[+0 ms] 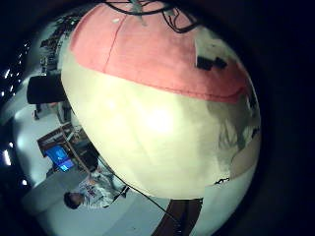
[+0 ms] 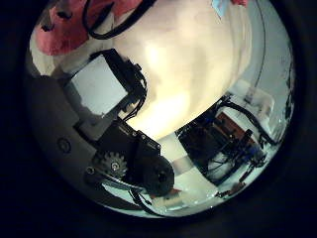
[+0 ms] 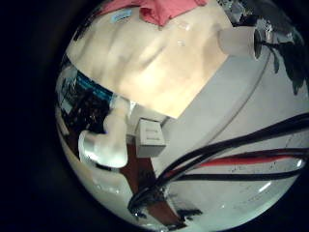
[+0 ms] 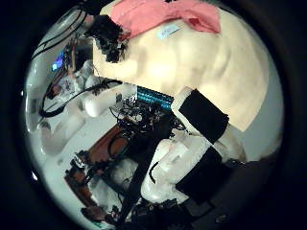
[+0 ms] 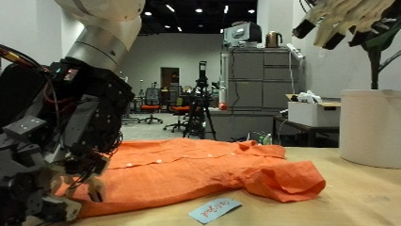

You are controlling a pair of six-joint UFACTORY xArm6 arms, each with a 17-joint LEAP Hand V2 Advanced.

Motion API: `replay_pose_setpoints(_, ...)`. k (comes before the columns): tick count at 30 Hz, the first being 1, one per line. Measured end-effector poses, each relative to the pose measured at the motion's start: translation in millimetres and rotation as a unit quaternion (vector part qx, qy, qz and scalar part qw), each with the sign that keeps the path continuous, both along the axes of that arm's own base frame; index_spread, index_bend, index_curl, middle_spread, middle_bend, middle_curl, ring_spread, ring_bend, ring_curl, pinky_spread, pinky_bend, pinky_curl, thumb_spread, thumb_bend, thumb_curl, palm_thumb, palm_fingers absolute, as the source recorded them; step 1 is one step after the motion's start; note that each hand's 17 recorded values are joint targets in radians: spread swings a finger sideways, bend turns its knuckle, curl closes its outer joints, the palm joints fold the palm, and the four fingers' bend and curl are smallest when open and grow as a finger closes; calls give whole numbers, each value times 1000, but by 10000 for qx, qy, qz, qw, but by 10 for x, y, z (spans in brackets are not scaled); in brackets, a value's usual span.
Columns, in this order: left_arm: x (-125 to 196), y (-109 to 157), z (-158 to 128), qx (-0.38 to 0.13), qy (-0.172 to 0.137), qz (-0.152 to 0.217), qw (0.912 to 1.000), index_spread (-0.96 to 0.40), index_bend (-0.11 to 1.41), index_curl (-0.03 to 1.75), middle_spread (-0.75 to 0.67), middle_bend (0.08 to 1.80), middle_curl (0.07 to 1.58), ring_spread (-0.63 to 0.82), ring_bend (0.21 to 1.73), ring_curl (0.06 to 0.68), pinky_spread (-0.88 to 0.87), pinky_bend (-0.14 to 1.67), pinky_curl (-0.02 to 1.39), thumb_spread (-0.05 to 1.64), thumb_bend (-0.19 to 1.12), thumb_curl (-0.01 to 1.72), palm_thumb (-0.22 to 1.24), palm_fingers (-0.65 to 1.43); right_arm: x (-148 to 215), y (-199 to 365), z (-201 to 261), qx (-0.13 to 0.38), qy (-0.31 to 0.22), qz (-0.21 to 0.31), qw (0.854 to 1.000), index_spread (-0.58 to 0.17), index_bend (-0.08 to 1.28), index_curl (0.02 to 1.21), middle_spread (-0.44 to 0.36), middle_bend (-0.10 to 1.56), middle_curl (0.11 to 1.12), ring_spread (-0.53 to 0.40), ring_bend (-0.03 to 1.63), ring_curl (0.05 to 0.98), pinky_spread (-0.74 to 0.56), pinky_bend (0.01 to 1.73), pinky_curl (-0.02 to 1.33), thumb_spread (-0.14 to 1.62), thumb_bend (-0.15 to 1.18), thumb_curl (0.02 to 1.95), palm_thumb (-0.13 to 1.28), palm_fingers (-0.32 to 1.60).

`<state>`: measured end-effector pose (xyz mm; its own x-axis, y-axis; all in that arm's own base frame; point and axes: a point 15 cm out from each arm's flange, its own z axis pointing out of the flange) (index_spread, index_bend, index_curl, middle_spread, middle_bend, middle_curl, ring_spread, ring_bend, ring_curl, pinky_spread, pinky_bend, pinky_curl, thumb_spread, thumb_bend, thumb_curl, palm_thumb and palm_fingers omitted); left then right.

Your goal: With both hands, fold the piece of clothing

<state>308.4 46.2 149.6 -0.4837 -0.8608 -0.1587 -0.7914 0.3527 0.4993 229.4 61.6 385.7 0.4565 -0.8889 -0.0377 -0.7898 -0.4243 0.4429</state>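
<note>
An orange shirt (image 5: 200, 165) lies spread flat on the cream table (image 5: 339, 202). My left hand (image 5: 56, 155) is low at the shirt's near edge, its fingers relaxed and pointing down, with fingertips (image 5: 90, 188) at the cloth and nothing gripped. High above the table's far side, my right hand (image 5: 344, 21) hangs open and empty, well away from the shirt. In the left little finger side palm view the shirt (image 1: 148, 49) is close. The right thumb side palm view holds the shirt (image 4: 163, 14) farther off, with the left hand (image 4: 106, 38) beside it.
A small blue and white tag (image 5: 216, 209) lies on the table in front of the shirt. A tall white pot (image 5: 370, 122) with a plant stands under the right hand. Cabinets and chairs are behind the table.
</note>
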Motion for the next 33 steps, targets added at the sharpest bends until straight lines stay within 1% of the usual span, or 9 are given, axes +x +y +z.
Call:
replay_pose_setpoints(3, -7, 1, 18, 60, 60, -57, 9999, -379, 211, 319, -538, 661, 502, -516, 699, 253, -703, 816, 395, 967, 20, 472, 856, 1089, -9, -7, 15, 4, -33, -1, 10000, -319, 181, 337, 24, 308, 385, 108, 421, 217, 346, 193, 247, 1397, -8, 233, 647, 405)
replay_pose_setpoints(6, -8, 24, 23, 63, 87, -107, 9999, -446, 256, 356, -569, 710, 522, -555, 708, 269, -743, 832, 401, 973, 18, 511, 893, 1180, -13, -2, 17, 9, -36, 11, 10000, -318, 181, 337, 24, 308, 385, 108, 421, 217, 346, 193, 247, 1397, -8, 233, 647, 405)
replay_pose_setpoints(9, -39, 51, 20, 68, 150, -99, 9998, -498, 317, 395, -583, 772, 541, -579, 747, 293, -760, 842, 404, 979, 3, 541, 889, 1262, -18, -1, 28, 20, -58, 19, 10000, -318, 181, 337, 24, 308, 386, 108, 421, 217, 346, 193, 247, 1397, -8, 233, 647, 405)
replay_pose_setpoints(13, -110, 118, 44, 108, 303, -72, 9995, -538, 370, 437, -580, 843, 563, -585, 794, 323, -768, 854, 407, 981, -18, 573, 849, 1268, -18, 3, 17, 27, -50, 31, 10000, -318, 181, 337, 24, 308, 386, 108, 421, 217, 346, 193, 247, 1397, -8, 233, 647, 405)
replay_pose_setpoints(18, -201, 316, 69, 138, 448, 62, 9989, -577, 430, 500, -566, 931, 584, -577, 861, 369, -775, 885, 418, 1000, -9, 627, 812, 1240, -13, 6, -95, 10, 29, 46, 10000, -318, 179, 336, 20, 311, 388, 99, 422, 218, 345, 194, 246, 1399, -6, 234, 650, 407)
replay_pose_setpoints(22, -282, 440, 107, 146, 467, 124, 9987, -591, 451, 535, -554, 968, 587, -571, 881, 387, -777, 900, 425, 1014, -6, 666, 802, 1215, 43, 40, -308, 46, 34, 60, 10000, -309, 179, 336, 16, 327, 393, 71, 444, 222, 334, 195, 242, 1401, -6, 235, 654, 445)
replay_pose_setpoints(27, -326, 498, 142, 103, 417, 153, 9990, -602, 456, 571, -544, 996, 584, -566, 895, 401, -774, 912, 430, 1027, -6, 707, 800, 1195, 248, 101, -684, 128, -218, 95, 9996, -307, 172, 332, 4, 346, 400, 33, 477, 230, 286, 198, 242, 1351, -4, 259, 692, 462)
replay_pose_setpoints(30, -312, 519, 166, 89, 376, 165, 9991, -606, 453, 588, -535, 1007, 581, -564, 899, 407, -771, 917, 432, 1032, -6, 729, 796, 1189, 495, 194, -1043, 233, -437, 266, 9984, -309, 171, 336, -18, 298, 391, 36, 417, 227, 259, 227, 261, 1247, -11, 300, 729, 323)
replay_pose_setpoints(33, -308, 524, 178, 85, 363, 166, 9992, -610, 448, 605, -530, 1015, 577, -563, 902, 411, -765, 919, 433, 1036, -6, 748, 792, 1185, 708, 230, -1380, 248, -494, 505, 9972, -305, 164, 328, -14, 283, 387, 52, 374, 215, 251, 248, 268, 1190, -16, 318, 742, 279)
